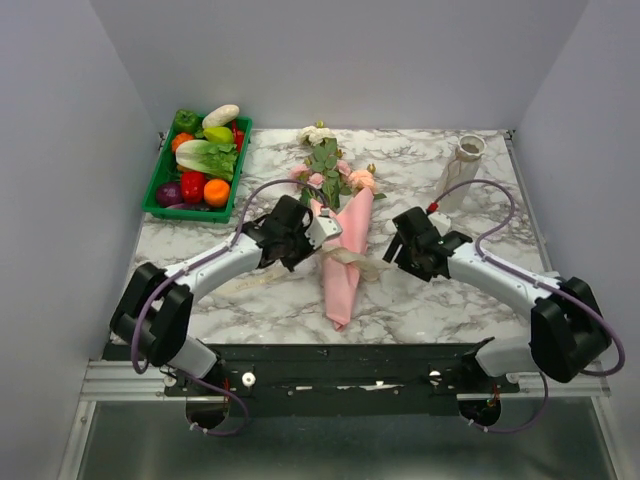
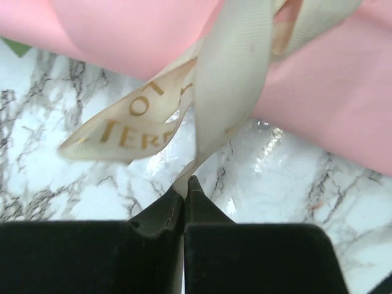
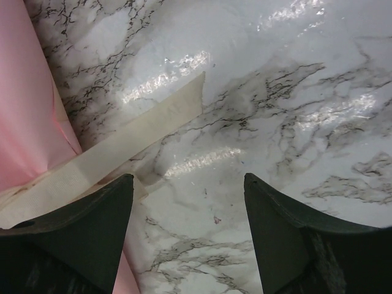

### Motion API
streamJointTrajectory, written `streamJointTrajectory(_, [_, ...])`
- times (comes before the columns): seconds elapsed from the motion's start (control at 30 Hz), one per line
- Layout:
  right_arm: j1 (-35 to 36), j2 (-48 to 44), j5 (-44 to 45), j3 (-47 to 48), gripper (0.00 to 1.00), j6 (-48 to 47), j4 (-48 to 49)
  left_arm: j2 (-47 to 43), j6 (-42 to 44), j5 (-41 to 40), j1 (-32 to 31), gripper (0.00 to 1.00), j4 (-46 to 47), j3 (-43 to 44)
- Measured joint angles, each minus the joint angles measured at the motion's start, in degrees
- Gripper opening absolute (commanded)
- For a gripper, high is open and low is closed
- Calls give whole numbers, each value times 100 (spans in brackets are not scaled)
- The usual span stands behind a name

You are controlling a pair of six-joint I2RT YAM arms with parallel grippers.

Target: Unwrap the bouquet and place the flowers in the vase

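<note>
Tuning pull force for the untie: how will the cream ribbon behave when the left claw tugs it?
Probably floppy: the ribbon loops and folds limply off the bouquet. Likely light, so it should follow the left claw easily. The glossy marble table may let the whole bouquet slide instead of the tie coming loose.

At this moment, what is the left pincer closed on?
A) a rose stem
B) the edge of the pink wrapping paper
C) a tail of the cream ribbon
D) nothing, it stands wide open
C: in the left wrist view the left pincer has its fingers pressed together on a tail of the cream ribbon, with the pink wrapping paper lying beyond it.
</note>
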Motion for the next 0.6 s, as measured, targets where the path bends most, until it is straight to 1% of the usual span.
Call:
streamJointTrajectory(0.17, [0,669,-216,114,78,192,417,-634,-4,151,254,7,-511,450])
streamJointTrajectory(0.3, [0,986,-282,201,77,343,614,-1025,-4,188,404,7,-741,579])
streamJointTrajectory(0.6, [13,1574,-466,496,77,817,1034,-1128,-4,203,411,7,-1080,461])
